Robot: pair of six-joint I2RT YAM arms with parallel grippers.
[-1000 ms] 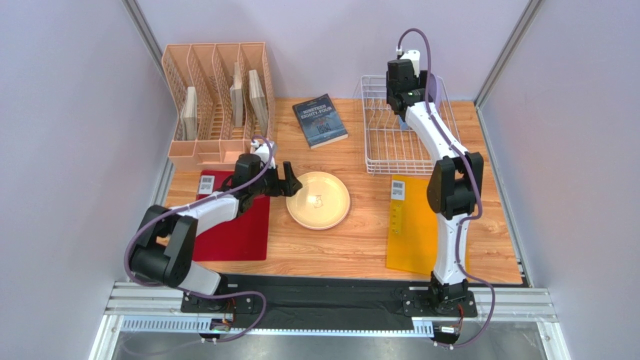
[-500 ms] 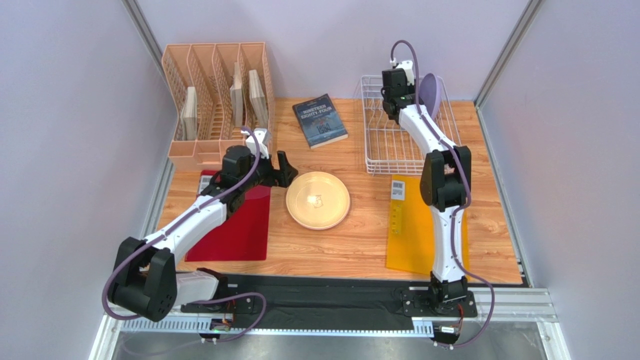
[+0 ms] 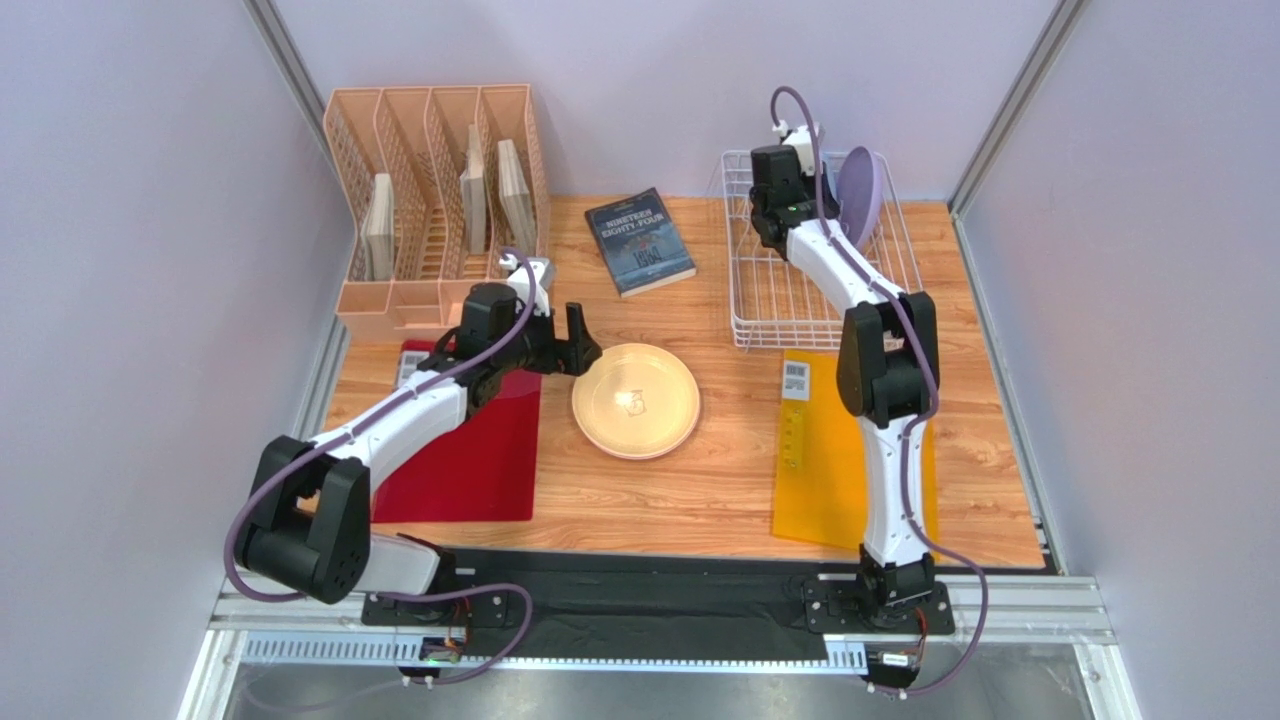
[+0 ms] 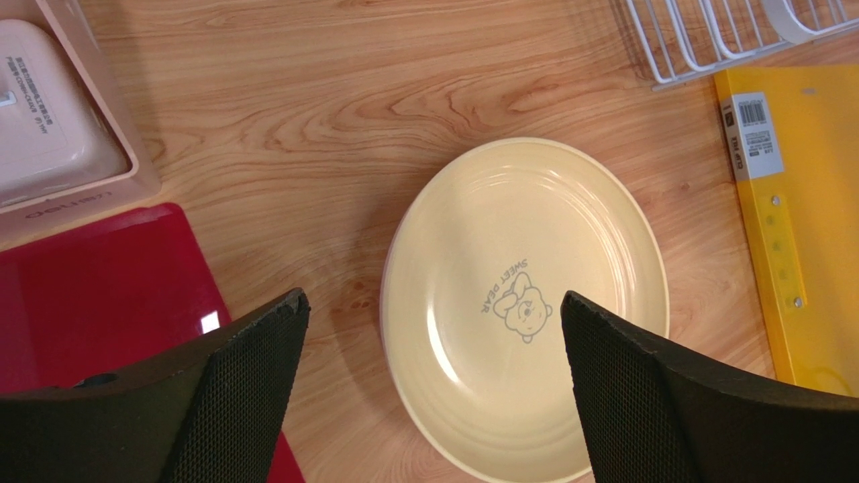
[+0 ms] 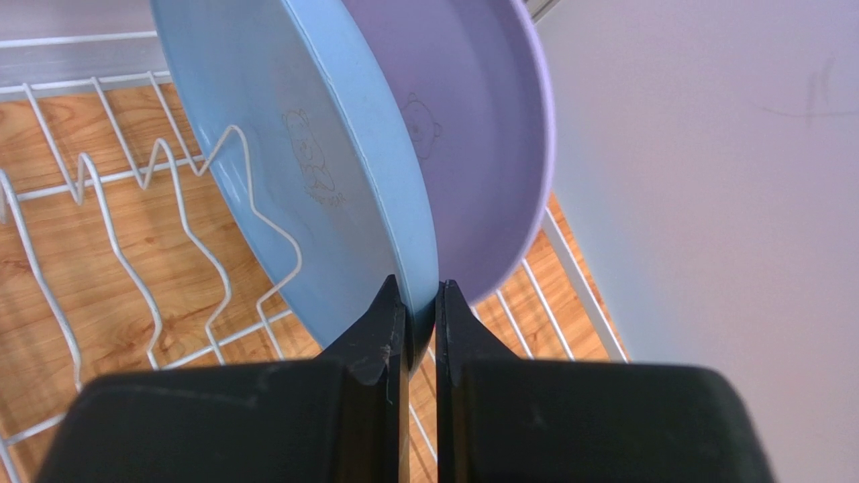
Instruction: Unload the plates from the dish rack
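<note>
The white wire dish rack (image 3: 812, 293) stands at the back right. Two plates stand on edge in it: a light blue plate (image 5: 302, 151) and a lavender plate (image 5: 474, 131) right behind it. My right gripper (image 5: 421, 292) is shut on the rim of the light blue plate. From above, the right gripper (image 3: 777, 183) hides that plate, and only the lavender plate (image 3: 861, 192) shows. A cream-tan plate (image 4: 524, 302) lies flat mid-table. My left gripper (image 4: 432, 302) hovers open over its left edge, holding nothing; from above it (image 3: 568, 345) sits just left of that plate (image 3: 637, 399).
A peach slotted organiser (image 3: 436, 203) stands at the back left and a dark book (image 3: 640, 239) lies beside the rack. A red mat (image 3: 473, 450) lies under the left arm, a yellow folder (image 3: 819, 450) in front of the rack. Walls close in on three sides.
My right gripper closed onto the light blue plate's rim and sank slightly, uncovering more of the lavender plate from above. The left arm drew back a little from the cream plate, still open.
</note>
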